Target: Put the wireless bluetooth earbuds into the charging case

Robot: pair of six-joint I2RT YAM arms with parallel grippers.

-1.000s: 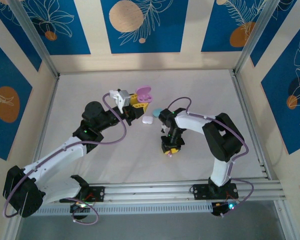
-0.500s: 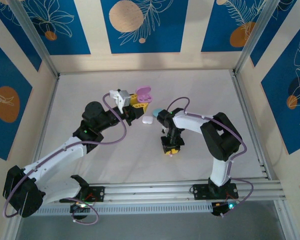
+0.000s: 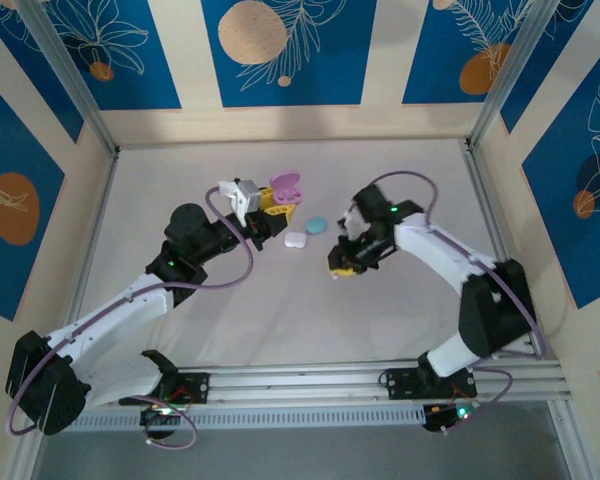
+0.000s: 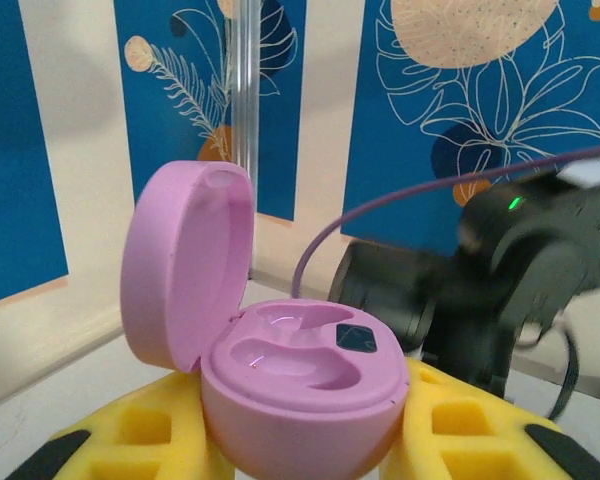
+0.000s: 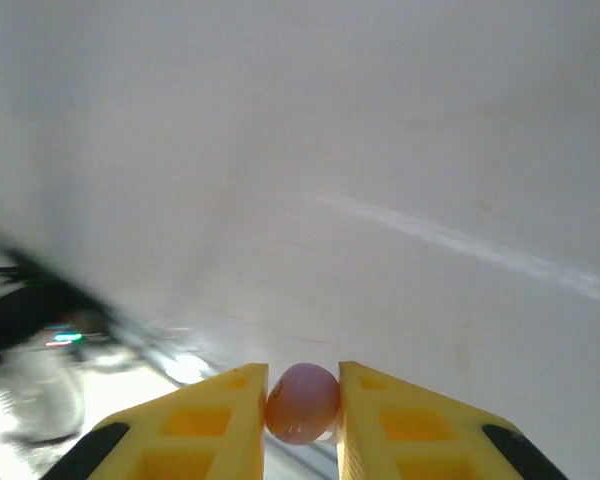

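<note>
Well, abt midway: left pincer grips pink case, lid open, wells look empty; right pincer clenched on pink bud. Insertion not yet done.

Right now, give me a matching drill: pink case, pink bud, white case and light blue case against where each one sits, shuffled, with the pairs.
Things:
1. pink case
2. pink bud
3. white case
4. light blue case

Places:
A. pinched in the right end effector
B. lying on the table, the one of the loose pair farther from the arm bases
C. lid open, held in the left end effector
D. lying on the table, the one of the loose pair nearer the arm bases

Pairs: 1-C, 2-A, 3-D, 4-B.
</note>
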